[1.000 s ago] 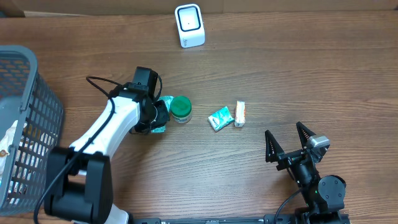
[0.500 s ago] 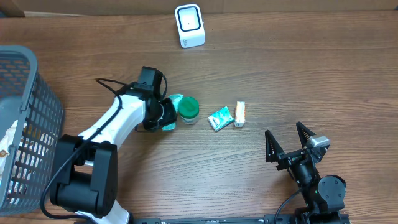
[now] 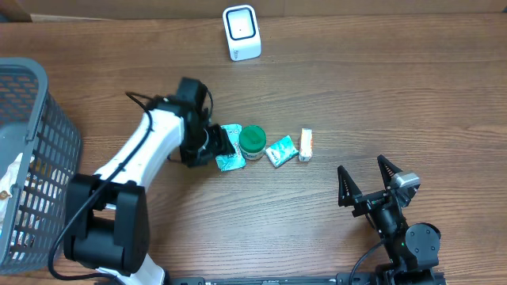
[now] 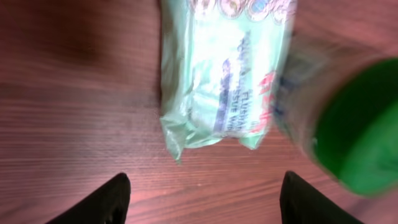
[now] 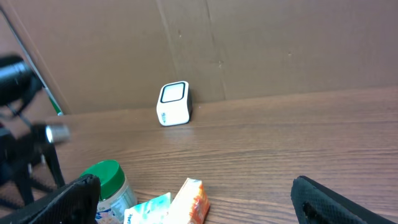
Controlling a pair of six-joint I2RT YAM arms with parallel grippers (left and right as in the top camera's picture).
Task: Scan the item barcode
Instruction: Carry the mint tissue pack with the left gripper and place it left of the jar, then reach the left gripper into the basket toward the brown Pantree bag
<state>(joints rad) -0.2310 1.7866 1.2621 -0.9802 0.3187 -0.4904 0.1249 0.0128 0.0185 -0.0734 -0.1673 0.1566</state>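
Crinkly green packet (image 4: pixel 217 81) on woodgrain table (image 4: pixel 74 93); round lid (image 4: pixel 357 130), perhaps jar.

One scanner (image 3: pixel 242 32), one basket (image 3: pixel 36 170), one jar (image 3: pixel 253 141), one box (image 3: pixel 306 145), two packets (image 3: pixel 230 157), the second packet (image 3: pixel 280 150) smaller.

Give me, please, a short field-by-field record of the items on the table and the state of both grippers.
Scanner: white scanner, standing at the table's far edge
Left gripper: left gripper open, holding nothing
Packet: green packet lying flat on the table just ahead of the left fingertips
Jar: green-lidded jar right beside the packet
Other items: teal sachet and small box, to the right of the jar
Right gripper: right gripper open, empty, apart from all items
Basket: grey basket at the left edge
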